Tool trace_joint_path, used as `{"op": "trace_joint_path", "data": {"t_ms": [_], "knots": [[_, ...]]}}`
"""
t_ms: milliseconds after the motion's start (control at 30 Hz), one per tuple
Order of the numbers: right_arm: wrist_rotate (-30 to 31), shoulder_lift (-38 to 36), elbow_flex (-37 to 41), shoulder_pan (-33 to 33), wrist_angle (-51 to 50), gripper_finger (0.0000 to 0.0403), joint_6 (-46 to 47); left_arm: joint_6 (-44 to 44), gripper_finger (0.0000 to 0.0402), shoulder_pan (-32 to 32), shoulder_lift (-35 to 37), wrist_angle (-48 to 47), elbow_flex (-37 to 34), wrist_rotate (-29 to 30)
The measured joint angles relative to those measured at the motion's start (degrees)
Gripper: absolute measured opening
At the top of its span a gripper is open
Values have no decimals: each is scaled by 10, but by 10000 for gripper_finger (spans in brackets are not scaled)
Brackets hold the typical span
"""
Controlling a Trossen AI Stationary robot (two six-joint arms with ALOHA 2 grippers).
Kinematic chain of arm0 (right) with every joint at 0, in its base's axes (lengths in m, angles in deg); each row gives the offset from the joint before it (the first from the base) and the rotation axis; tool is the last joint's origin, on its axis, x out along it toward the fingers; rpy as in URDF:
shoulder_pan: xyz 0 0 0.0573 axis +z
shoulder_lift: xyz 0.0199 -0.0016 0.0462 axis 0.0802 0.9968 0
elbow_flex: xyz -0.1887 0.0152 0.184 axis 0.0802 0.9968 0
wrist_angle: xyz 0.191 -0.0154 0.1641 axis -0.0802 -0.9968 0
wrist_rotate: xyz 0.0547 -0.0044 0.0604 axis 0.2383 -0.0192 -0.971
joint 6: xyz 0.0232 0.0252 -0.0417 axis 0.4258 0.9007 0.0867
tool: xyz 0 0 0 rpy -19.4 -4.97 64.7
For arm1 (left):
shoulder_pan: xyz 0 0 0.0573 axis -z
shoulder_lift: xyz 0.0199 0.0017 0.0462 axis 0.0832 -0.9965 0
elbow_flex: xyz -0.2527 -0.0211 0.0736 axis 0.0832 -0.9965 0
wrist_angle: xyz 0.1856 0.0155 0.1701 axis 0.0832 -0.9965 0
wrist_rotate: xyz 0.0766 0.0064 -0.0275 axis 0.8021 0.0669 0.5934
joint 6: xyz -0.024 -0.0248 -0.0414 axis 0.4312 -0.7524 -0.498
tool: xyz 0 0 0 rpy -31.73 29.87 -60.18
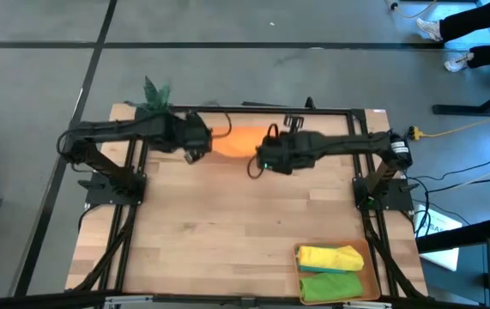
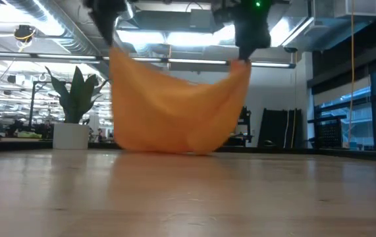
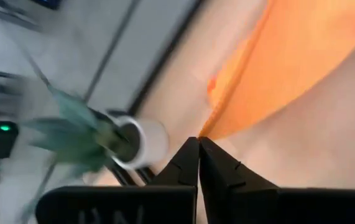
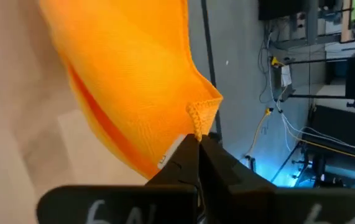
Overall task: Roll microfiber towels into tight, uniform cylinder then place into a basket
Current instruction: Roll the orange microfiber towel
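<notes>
Held aloft by two corners, soft orange microfiber towel [image 2: 174,105] pinched in left claw [image 3: 199,142] and right claw [image 4: 197,138] above wooden tabletop [image 1: 227,223], awaiting flat spreading before rolling.

Bright ceiling strip lights [image 2: 174,36] glaring in my low view, left wrist view motion-blurred, soft even light on desk [image 1: 227,232]

1. The right end effector [image 4: 198,142] has its two dark fingers pressed together, pinching one corner of the orange towel [image 4: 127,81].
2. The towel hangs from that corner in broad folds over the pale wooden table [image 4: 15,124].
3. Beyond the table's edge lie grey floor, cables [image 4: 289,134] and dark frames.
</notes>
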Motion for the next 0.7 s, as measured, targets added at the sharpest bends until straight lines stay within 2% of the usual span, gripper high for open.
{"op": "trace_joint_path", "data": {"t_ms": [133,333,533,700], "knots": [[0,0,46,35,3,1,38,-50,0,50,0,-1,-81,-37],[-34,0,100,102,38,2,88,-178,0,144,0,8,-186,-78],[-110,0,165,159,174,4,72,-245,0,235,0,126,-283,-131],[-140,0,210,190,269,4,60,-304,0,299,0,202,-337,-145]]}}
